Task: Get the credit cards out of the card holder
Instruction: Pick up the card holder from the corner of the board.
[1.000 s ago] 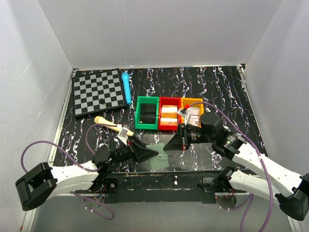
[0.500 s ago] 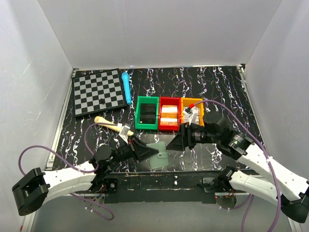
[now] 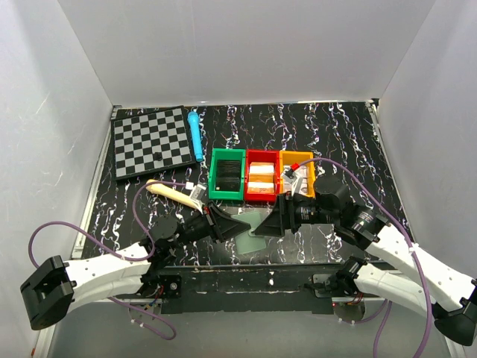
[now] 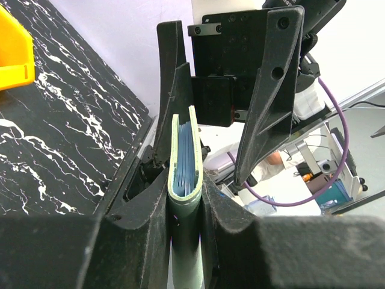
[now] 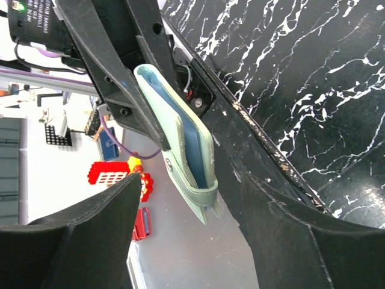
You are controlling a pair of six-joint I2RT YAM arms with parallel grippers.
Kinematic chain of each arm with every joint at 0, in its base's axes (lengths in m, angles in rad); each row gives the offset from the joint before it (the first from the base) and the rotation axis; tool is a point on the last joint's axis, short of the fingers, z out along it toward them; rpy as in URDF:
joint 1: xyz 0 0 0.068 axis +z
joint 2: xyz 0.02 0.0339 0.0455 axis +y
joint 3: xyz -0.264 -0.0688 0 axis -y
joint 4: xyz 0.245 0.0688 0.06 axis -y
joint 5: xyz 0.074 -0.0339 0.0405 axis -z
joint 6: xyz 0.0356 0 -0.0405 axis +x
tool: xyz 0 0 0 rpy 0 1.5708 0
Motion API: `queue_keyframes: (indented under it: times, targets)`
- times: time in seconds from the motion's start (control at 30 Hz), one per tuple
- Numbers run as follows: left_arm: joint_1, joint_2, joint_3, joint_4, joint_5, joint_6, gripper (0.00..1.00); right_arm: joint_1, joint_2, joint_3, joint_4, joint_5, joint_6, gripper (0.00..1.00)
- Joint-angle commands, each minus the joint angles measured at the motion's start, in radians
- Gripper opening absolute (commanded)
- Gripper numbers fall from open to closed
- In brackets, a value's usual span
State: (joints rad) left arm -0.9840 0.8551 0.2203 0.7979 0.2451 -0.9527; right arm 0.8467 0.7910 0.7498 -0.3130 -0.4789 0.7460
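Left gripper (image 3: 232, 224) clamps the folded holder (image 4: 184, 159) by one end; facing it, right gripper (image 3: 269, 221) stands with jaws spread wide either side of it.

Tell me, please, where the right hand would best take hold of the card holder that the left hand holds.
Probably the card holder's free end, opposite the left hand. The right hand should come head-on, one finger on each flat face, since it juts out folded thin.

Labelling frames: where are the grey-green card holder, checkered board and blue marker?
Grey-green bifold card holder (image 4: 184, 158): left wrist view, blue inner panels.
Grey checkered board (image 3: 151, 142): top view, centre.
Blue marker pen (image 3: 196, 136): top view, mid-barrel.
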Motion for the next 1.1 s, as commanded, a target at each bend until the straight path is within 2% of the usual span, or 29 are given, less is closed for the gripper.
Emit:
queue_keyframes:
  times: [0.0, 0.4, 0.5, 0.6, 0.7, 0.83, 1.07]
  targets:
    - [0.001, -0.002, 0.036, 0.044, 0.020, -0.023, 0.18, 0.006, -0.004, -0.006, 0.091, -0.050, 0.012, 0.71]
    - [-0.001, 0.006, 0.059, 0.046, 0.029, -0.027, 0.22, 0.006, 0.036, -0.055, 0.213, -0.104, 0.081, 0.39]
    - [-0.001, 0.002, 0.062, 0.041, 0.033, -0.026, 0.28, 0.006, 0.031, -0.064, 0.235, -0.115, 0.088, 0.31]
    - [-0.001, -0.007, 0.056, 0.049, 0.025, -0.032, 0.39, 0.006, 0.024, -0.072, 0.247, -0.119, 0.092, 0.24]
    - [-0.001, -0.030, 0.044, 0.052, 0.010, -0.035, 0.41, 0.006, 0.011, -0.082, 0.259, -0.116, 0.098, 0.15]
    - [-0.001, -0.057, 0.028, 0.041, -0.007, -0.032, 0.37, 0.006, 0.002, -0.092, 0.258, -0.109, 0.096, 0.12]
    - [0.001, -0.120, 0.004, 0.018, -0.041, -0.027, 0.26, 0.006, -0.009, -0.109, 0.255, -0.107, 0.093, 0.12]
